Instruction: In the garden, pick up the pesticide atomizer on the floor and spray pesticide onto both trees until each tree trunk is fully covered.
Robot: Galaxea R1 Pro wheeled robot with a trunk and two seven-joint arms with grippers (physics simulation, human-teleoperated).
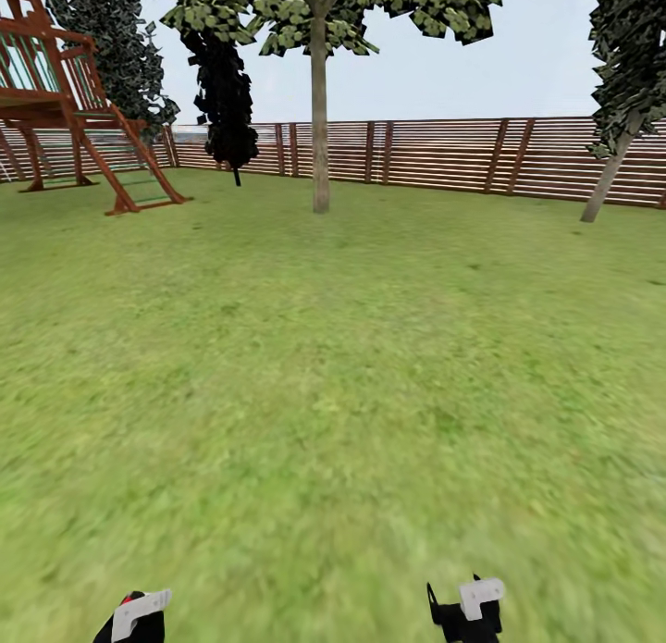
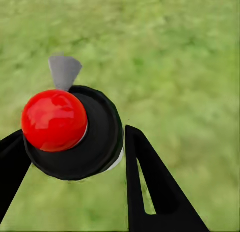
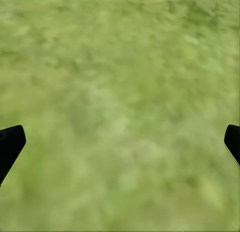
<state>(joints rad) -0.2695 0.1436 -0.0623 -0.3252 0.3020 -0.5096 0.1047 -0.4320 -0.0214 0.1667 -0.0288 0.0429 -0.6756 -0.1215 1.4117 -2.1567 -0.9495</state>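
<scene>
We are standing on the lawn (image 1: 333,375) of the garden, with both grippers showing low at the near edge of the head view. Our left gripper (image 2: 75,157) is pinching the pesticide atomizer (image 2: 75,132): in the left wrist view its two black fingers (image 2: 150,187) are sitting on either side of the atomizer's round black body, with the red ball top (image 2: 54,120) and a grey nozzle tab (image 2: 64,70) just beyond it. In the head view the left gripper (image 1: 134,617) is showing a sliver of red beside its white bracket.

Our right gripper (image 3: 120,142) is spread wide and holding nothing; in the right wrist view its two black fingertips (image 3: 10,144) are peeking in at opposite edges, with plain grass between them. In the head view the right gripper (image 1: 467,611) is hanging over bare grass.

Far ahead of both grippers, one tree (image 1: 319,14) is rising on a straight grey-tan trunk (image 1: 319,116) in front of the brown slatted fence (image 1: 444,153). A second, leaning trunk (image 1: 606,180) is standing well ahead and off to the right of the right gripper. Far ahead and to the left of the left gripper, a red wooden play tower (image 1: 65,97) and a black-leaved tree (image 1: 227,97) are standing.
</scene>
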